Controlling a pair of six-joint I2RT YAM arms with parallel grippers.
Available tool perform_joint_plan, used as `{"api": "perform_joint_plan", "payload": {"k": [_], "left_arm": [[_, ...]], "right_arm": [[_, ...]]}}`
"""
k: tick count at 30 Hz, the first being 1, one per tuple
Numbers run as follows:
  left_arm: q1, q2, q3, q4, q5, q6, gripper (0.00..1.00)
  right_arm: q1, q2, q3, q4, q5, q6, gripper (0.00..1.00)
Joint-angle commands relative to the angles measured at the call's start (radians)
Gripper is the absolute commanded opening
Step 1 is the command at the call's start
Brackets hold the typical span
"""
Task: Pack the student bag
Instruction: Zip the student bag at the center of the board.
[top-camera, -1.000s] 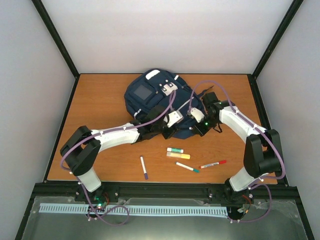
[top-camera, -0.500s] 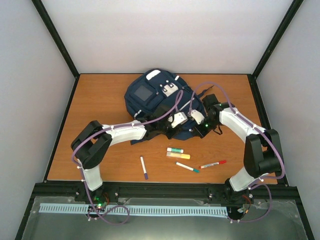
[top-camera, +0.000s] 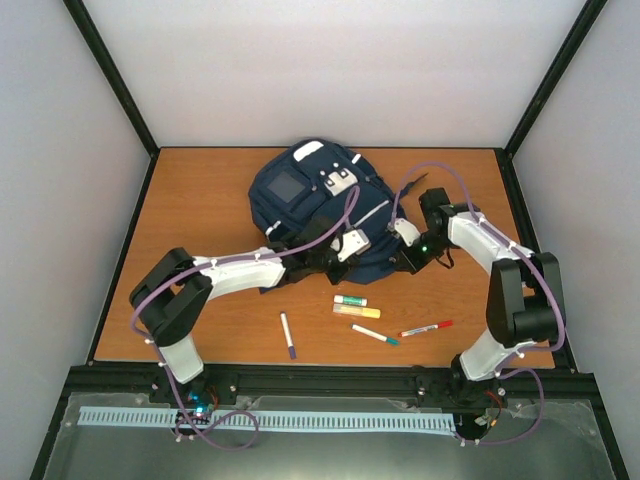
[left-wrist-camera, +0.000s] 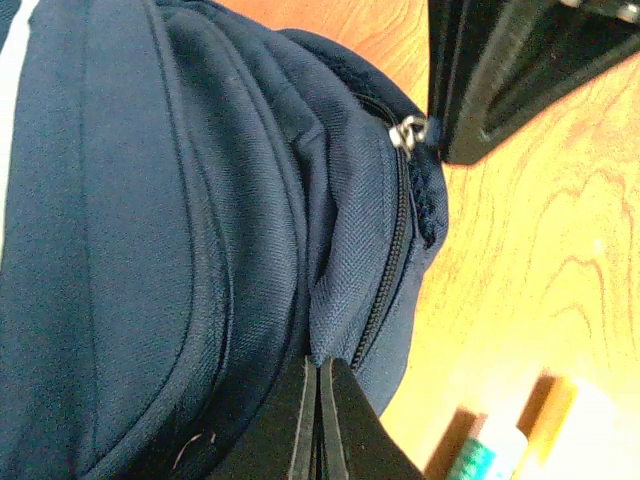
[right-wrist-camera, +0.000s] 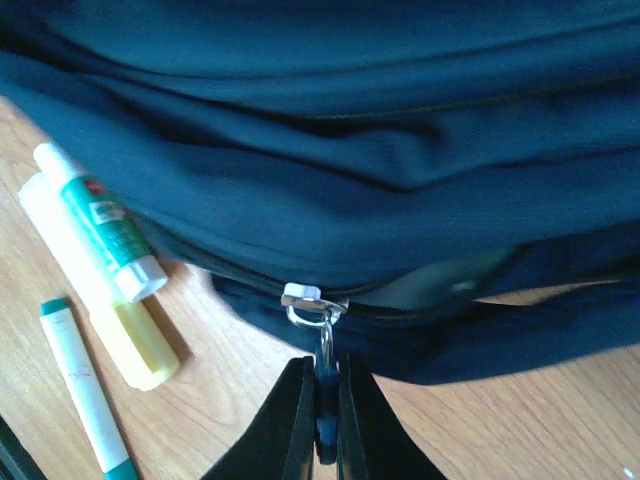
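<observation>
Wooden desk (top-camera: 200, 220) carries the bag (top-camera: 300, 190); left hand (left-wrist-camera: 318, 372) pinches fabric by the zip (left-wrist-camera: 385, 290), seemingly bracing it while right hand (right-wrist-camera: 322, 378) pinches the pull (right-wrist-camera: 325, 345).

I see 1 overhead view looking down on the whole tabletop (top-camera: 200, 200); 2 close wrist views share the zipper (left-wrist-camera: 388, 275) of the student bag (left-wrist-camera: 150, 200).
</observation>
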Motion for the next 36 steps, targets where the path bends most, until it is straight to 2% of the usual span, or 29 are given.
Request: {"api": "perform_joint_plan", "payload": {"k": [1, 14, 22, 27, 34, 36], "left_arm": [[0.001, -0.112, -0.06, -0.017, -0.053, -0.035, 0.01], [0.0, -0.383, -0.211, -0.092, -0.12, -0.102, 0.01], [0.0, -0.485, -0.277, -0.104, -0.153, -0.158, 0.01], [0.0, -0.499, -0.312, -0.125, -0.265, -0.221, 0.01], [0.003, -0.459, -0.303, -0.18, -0.453, -0.319, 0.01], [0.018, -0.449, -0.296, -0.195, -0.499, -0.354, 0.07]], "right_arm": [[-0.052, 0.048, 0.028, -0.06, 0.081, -0.029, 0.03], [-0.107, 0.175, 0.186, -0.06, 0.162, -0.052, 0.03], [-0.119, 0.281, 0.261, -0.024, 0.209, -0.054, 0.03], [-0.121, 0.324, 0.29, 0.024, 0.243, -0.016, 0.03], [-0.106, 0.304, 0.315, 0.001, 0.104, 0.027, 0.03], [-0.086, 0.292, 0.302, 0.001, 0.09, 0.03, 0.03]]}}
